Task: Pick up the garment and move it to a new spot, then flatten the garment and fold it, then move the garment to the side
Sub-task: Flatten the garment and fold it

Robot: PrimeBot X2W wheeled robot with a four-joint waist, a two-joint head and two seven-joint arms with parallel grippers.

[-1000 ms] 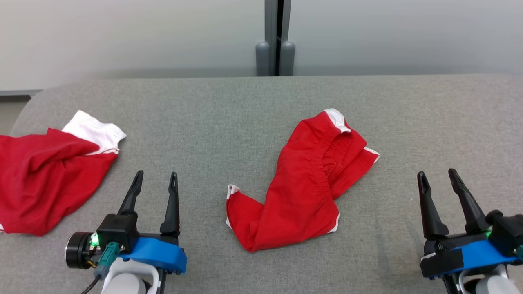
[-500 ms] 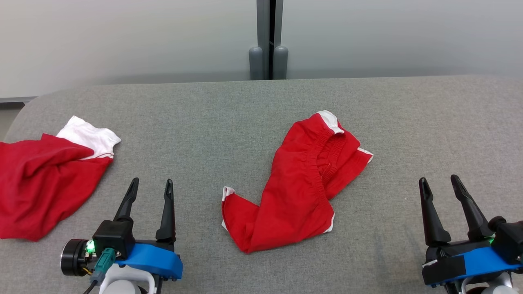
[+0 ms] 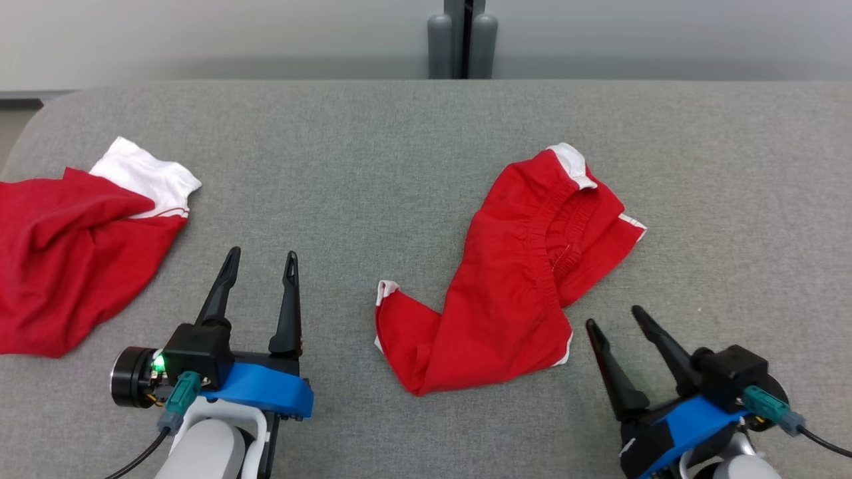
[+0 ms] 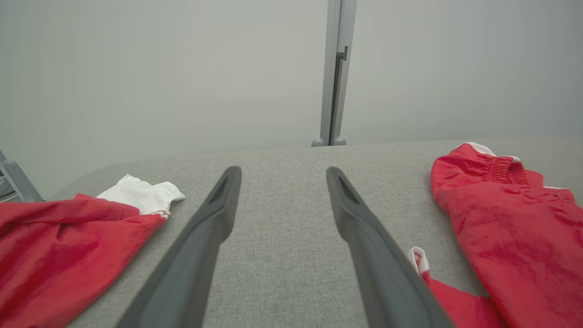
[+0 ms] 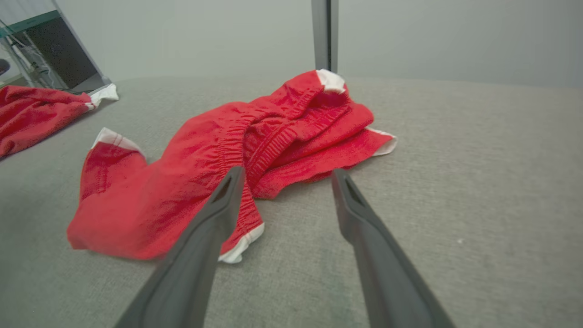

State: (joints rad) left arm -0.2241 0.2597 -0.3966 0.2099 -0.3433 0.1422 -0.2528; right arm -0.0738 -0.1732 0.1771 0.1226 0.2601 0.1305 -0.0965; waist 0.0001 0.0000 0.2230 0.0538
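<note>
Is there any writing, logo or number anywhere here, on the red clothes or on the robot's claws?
No text can be read anywhere.
On the crumpled red shorts with white trim: no print or label shows.
On the red and white garment at the left: none shows.
On the left claw and the right claw, with their blue plastic mounts: no lettering shows.
On the grey fabric table: plain.

Lab-like room (frosted partition (image 3: 200,33), grey cloth table (image 3: 373,166)).
</note>
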